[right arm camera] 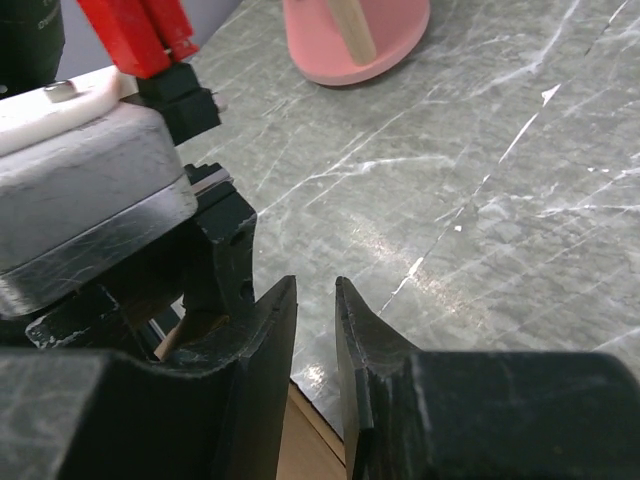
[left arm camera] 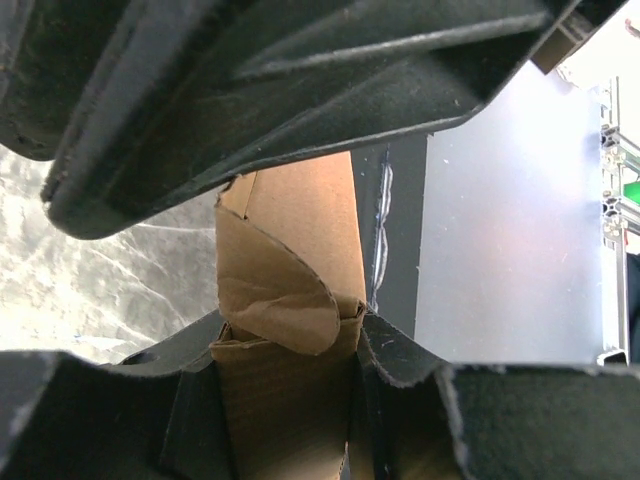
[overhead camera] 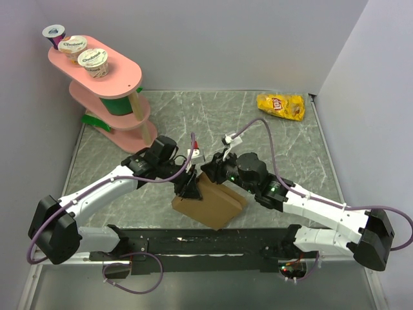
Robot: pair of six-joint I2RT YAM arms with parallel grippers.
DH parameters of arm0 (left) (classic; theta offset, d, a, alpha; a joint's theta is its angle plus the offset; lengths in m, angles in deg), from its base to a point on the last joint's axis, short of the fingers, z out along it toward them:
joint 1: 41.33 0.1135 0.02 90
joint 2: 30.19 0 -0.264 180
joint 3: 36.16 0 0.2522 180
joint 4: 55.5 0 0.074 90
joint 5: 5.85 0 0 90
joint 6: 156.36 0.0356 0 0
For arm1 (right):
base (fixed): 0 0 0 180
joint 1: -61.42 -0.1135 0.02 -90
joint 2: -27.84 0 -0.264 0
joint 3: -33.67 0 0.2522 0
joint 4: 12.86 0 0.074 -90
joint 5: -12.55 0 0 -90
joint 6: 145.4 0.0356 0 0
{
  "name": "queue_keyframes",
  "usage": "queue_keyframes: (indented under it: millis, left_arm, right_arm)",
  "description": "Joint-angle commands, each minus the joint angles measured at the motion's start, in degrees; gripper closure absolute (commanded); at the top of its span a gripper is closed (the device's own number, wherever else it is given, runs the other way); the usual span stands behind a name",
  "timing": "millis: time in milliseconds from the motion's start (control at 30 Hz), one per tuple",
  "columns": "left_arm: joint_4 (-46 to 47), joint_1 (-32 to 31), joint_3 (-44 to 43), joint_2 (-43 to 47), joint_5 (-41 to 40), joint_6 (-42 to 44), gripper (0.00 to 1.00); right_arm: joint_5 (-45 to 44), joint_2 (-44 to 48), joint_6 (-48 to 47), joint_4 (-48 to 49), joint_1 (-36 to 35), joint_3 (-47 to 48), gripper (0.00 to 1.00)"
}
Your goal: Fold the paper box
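The paper box (overhead camera: 213,205) is plain brown cardboard and lies tilted near the table's front, between the two arms. My left gripper (overhead camera: 191,187) sits at its left upper edge. In the left wrist view, the paper box (left arm camera: 300,220) shows a curled flap, and the left gripper (left arm camera: 285,360) is shut on its cardboard wall. My right gripper (overhead camera: 210,170) hovers over the box's far corner. In the right wrist view, the right gripper (right arm camera: 316,290) stands narrowly open, with table and a strip of the box showing between its fingers. An edge of the paper box (right arm camera: 312,445) lies below them.
A pink tiered shelf (overhead camera: 110,87) with yoghurt cups (overhead camera: 93,59) stands at the back left; its foot (right arm camera: 360,40) shows in the right wrist view. A yellow chip bag (overhead camera: 281,105) lies at the back right. A black rail (overhead camera: 213,245) runs along the near edge.
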Motion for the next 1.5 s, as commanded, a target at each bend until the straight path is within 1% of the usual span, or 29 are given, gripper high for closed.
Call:
queue_keyframes:
  millis: [0, 200, 233, 433, 633, 733, 833, 867, 933, 967, 1000, 1033, 1067, 1133, 1167, 1233, 1267, 1367, 1400, 1433, 1467]
  left_arm:
    - [6.3, 1.42, -0.01, 2.15, -0.77, -0.78, 0.99]
    - [7.44, 2.66, 0.09, 1.89, -5.6, -1.93, 0.99]
    - [7.7, 2.75, 0.17, 1.98, -6.04, -3.93, 0.99]
    - [9.02, 3.54, 0.79, 2.94, -11.49, -6.06, 0.99]
    - [10.52, 4.42, 1.58, 4.35, -13.17, -7.47, 0.99]
    - [10.87, 5.21, 1.84, 4.96, -13.17, -7.56, 0.99]
    - [11.05, 5.47, 2.11, 5.23, -12.56, -7.12, 0.99]
    - [11.05, 5.47, 2.37, 5.4, -12.38, -6.68, 0.99]
    - [11.57, 5.47, 2.81, 6.37, -11.67, -6.07, 0.99]
    - [11.75, 5.47, 3.24, 6.81, -11.93, -5.8, 0.99]
    - [11.92, 5.47, 3.6, 7.33, -12.63, -5.8, 0.99]
    - [12.1, 5.56, 3.86, 8.21, -15.34, -5.63, 0.99]
    - [12.1, 5.56, 4.39, 8.65, -16.84, -5.36, 0.99]
    - [12.8, 5.56, 5.0, 10.32, -20.97, -4.57, 0.99]
    - [13.15, 5.47, 5.62, 10.85, -24.47, -4.22, 0.99]
    - [14.73, 5.47, 5.97, 12.08, -28.18, -3.69, 0.99]
    - [15.96, 5.47, 5.8, 12.09, -32.03, -3.6, 0.99]
    - [15.79, 5.04, 3.26, 10.42, -39.33, -2.99, 0.99]
    - [15.97, 4.6, 2.64, 9.98, -44.67, -1.16, 0.99]
    - [16.32, 4.16, 2.2, 8.93, -47.77, 0.34, 0.99]
    - [16.75, 2.85, 1.15, 8.14, -50.49, 1.31, 0.99]
  right_arm:
    - [5.28, 0.17, 1.14, 1.25, -4.25, 1.91, 0.69]
    - [4.84, 0.44, 3.07, -0.34, -7.15, 2.26, 0.7]
    - [4.93, 0.35, 3.51, -0.69, -7.42, 2.61, 0.7]
    - [8.18, -0.44, 8.34, -0.78, -8.38, 3.14, 0.72]
    - [10.82, -2.11, 11.68, 0.71, -9.26, 2.44, 0.73]
    - [11.26, -2.46, 11.78, 1.15, -10.32, 2.53, 0.73]
    - [10.47, -2.99, 11.51, -0.5, -10.85, 3.49, 0.73]
    - [8.64, -3.25, 11.69, -1.56, -10.76, 3.84, 0.73]
    - [6.52, -2.91, 11.16, -3.93, -9.72, 5.34, 0.69]
    - [5.82, -2.12, 10.99, -5.86, -8.75, 5.6, 0.63]
    - [5.2, -1.42, 10.98, -6.75, -7.61, 5.78, 0.59]
    - [5.2, -0.63, 11.59, -7.28, -4.29, 5.43, 0.56]
    - [5.37, 1.56, 11.95, -7.72, -2.6, 4.91, 0.45]
    - [5.64, 3.85, 11.34, -7.81, 2.04, 2.98, 0.31]
    - [5.46, 5.6, 10.73, -8.07, 3.29, 2.53, 0.22]
    - [5.11, 6.58, 8.8, -10.09, 5.58, 2.44, 0.19]
    - [4.67, 7.02, 8.44, -10.88, 7.68, 2.62, 0.18]
    - [4.32, 8.25, 7.12, -12.12, 11.2, 2.36, 0.17]
    - [4.32, 8.69, 6.68, -11.86, 11.73, 1.57, 0.17]
    - [2.58, 9.22, 6.16, -11.51, 12.09, 1.13, 0.17]
    - [1.69, 10.36, 5.98, -11.5, 12.7, 0.78, 0.15]
